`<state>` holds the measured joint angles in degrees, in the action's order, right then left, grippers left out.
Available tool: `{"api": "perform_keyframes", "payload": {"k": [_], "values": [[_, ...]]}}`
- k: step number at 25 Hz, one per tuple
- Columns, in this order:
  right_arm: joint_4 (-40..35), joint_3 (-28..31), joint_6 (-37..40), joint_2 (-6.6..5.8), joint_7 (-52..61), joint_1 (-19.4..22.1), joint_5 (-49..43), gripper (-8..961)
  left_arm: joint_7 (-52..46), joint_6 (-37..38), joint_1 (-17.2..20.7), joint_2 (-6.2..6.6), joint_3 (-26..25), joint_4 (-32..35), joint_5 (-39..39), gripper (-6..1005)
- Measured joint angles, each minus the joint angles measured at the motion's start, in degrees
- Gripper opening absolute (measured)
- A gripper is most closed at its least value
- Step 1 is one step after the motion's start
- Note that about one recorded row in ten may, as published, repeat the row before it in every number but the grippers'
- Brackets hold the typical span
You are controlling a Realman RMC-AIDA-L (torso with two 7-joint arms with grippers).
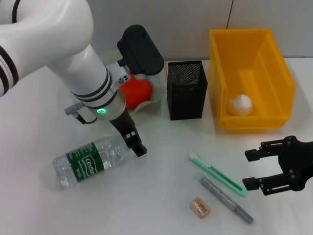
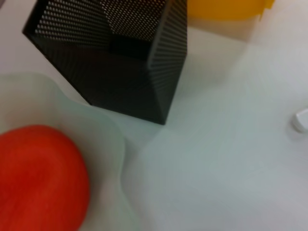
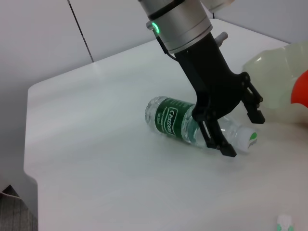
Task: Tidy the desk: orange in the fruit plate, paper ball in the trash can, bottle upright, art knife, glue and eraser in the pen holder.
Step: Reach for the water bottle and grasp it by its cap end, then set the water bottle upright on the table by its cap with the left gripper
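Observation:
The bottle (image 1: pixel 90 161) lies on its side on the desk (image 1: pixel 156 205), cap toward the middle. My left gripper (image 1: pixel 135 143) is low at its cap end; in the right wrist view it (image 3: pixel 239 129) is open, with a finger on each side of the bottle (image 3: pixel 175 122) near its neck. The orange (image 1: pixel 136 92) sits in the fruit plate (image 1: pixel 155 95). The paper ball (image 1: pixel 240 104) lies in the trash can (image 1: pixel 274 68). The art knife (image 1: pixel 217 174), glue (image 1: pixel 225 198) and eraser (image 1: pixel 199 207) lie on the desk in front of the pen holder (image 1: pixel 186 90). My right gripper (image 1: pixel 266 169) is open and empty, right of the knife.
The left wrist view shows the pen holder (image 2: pixel 120 62), the orange (image 2: pixel 41 178), the fruit plate's rim (image 2: pixel 108 144) and a corner of the trash can (image 2: pixel 226 7). My left arm reaches over the fruit plate. A grey wall stands behind the desk.

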<state>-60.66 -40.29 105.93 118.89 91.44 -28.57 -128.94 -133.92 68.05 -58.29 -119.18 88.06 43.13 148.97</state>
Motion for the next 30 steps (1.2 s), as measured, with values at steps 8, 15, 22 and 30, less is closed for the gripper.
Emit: {"api": "perform_keyframes", "payload": {"k": [8,15,22,30], "values": [[1.33,-0.01,-0.78,0.03,-0.45,-0.12,0.00,756,0.50,-1.95,-0.45,0.00,1.27,-2.45,-0.04,849],[1.33,-0.05,-1.14,0.03,-0.44,-0.19,0.00,756,0.20,-2.96,-0.45,0.00,4.30,-2.81,-0.04,729],[1.48,-0.05,-1.89,0.02,-0.36,-0.26,0.00,755,0.25,-3.79,-0.29,0.00,4.24,-2.53,-0.05,548],[2.55,0.24,-2.41,-0.07,-0.39,-0.26,0.00,755,0.63,-3.53,1.69,0.08,2.68,0.85,-0.19,446]]}}
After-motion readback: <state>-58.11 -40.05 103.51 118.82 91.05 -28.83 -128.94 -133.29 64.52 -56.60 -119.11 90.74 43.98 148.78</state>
